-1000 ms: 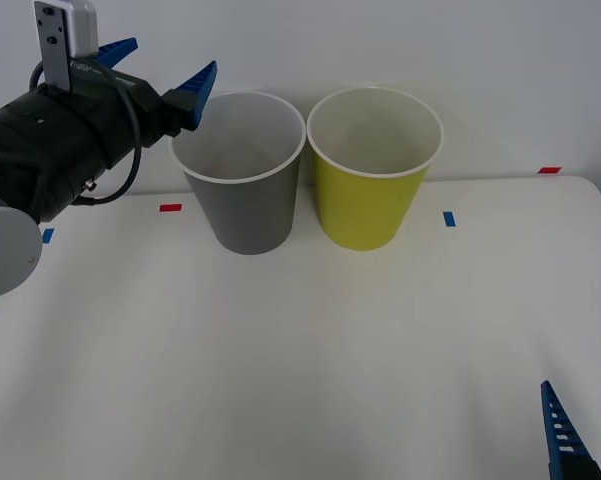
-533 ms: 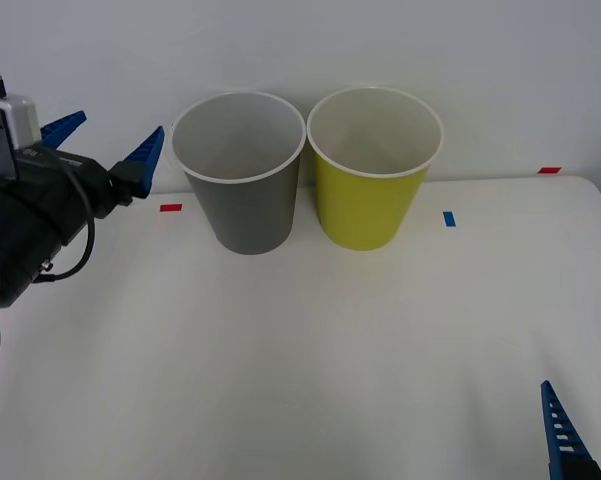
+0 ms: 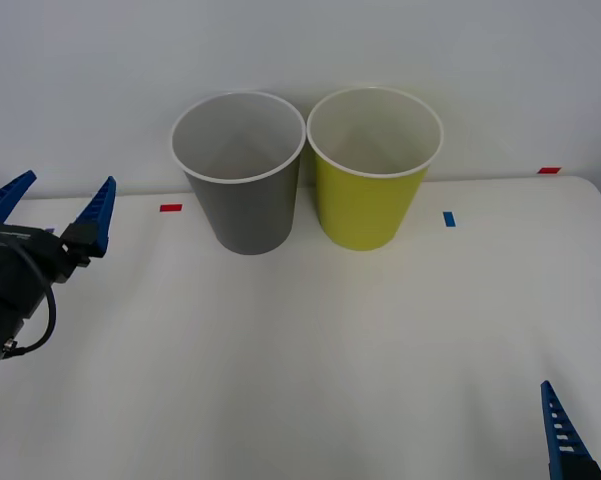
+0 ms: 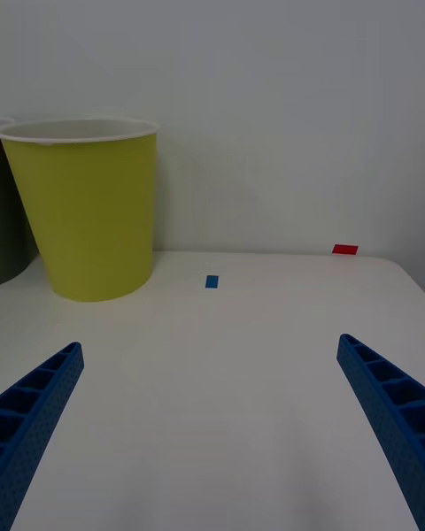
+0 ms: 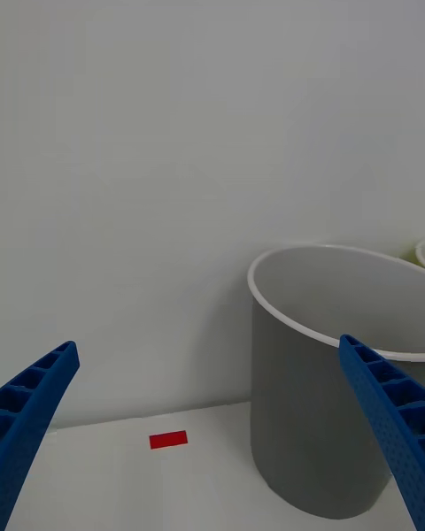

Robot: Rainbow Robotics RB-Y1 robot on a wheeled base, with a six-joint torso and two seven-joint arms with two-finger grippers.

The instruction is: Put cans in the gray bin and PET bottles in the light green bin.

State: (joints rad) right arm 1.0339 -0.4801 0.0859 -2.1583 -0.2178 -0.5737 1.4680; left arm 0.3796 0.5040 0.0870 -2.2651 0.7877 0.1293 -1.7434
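The gray bin (image 3: 242, 190) and the light green bin (image 3: 372, 185) stand side by side at the back of the white table, both upright with pale insides. No can or PET bottle is in view. My left gripper (image 3: 55, 205) is open with nothing between its fingers, high over the table's left edge, left of the gray bin (image 5: 332, 389). My right gripper (image 4: 212, 434) is open and holds nothing near the front right corner, facing the light green bin (image 4: 88, 208); one of its fingertips (image 3: 557, 425) pokes up in the front view.
Small tape marks lie on the white table (image 3: 310, 340): red (image 3: 170, 208) left of the gray bin, blue (image 3: 449, 218) right of the green bin, red (image 3: 548, 170) at the far right. A plain wall stands right behind the bins.
My left arm has pulled back from the gray bin's rim, moving left and down toward the table's left edge, its gripper staying open. The right gripper has not moved.
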